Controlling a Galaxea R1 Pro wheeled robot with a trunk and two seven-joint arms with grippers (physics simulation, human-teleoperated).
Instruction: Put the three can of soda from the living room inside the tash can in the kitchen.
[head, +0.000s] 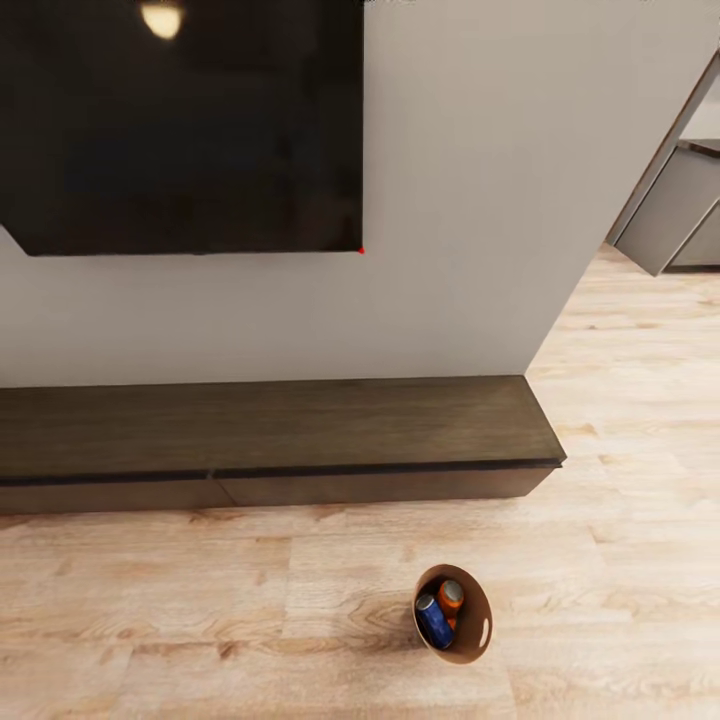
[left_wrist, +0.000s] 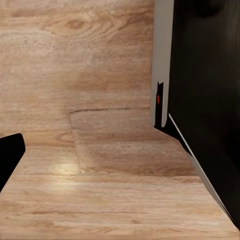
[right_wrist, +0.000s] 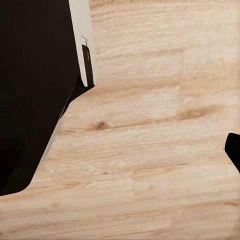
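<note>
Left fingers (left_wrist: 9, 157): just 1 black tip at the frame edge over pale wood-plank floor (left_wrist: 100, 190), so can't tell if apart or together. Nothing visibly held. Beside it in the left wrist view, a black body with a grey edge panel (left_wrist: 161, 60) and a small orange mark.

Right fingers (right_wrist: 233, 147): same story, 1 dark tip at the edge, state can't be told. Right wrist view has plank floor (right_wrist: 160, 150) and a black body with a light-grey panel (right_wrist: 80, 20), also with an orange mark.

Head view: trash can (head: 478, 625) sits on the floor (head: 200, 620), upright, its coppery inside seen from above, slot handle near the rim. Inside it: 1 blue soda can (head: 434, 621) and 1 orange soda can (head: 451, 597), side by side, touching or nearly so. A 3rd can can't be made out.

Behind the trash can, near but apart: long dark wooden bench (head: 270, 425) along a white wall (head: 480, 200). Black wall screen (head: 180, 130) above the bench, with a lamp reflection and a tiny red light at its lower corner. Grey cabinet (head: 668, 215) further off at the right.
</note>
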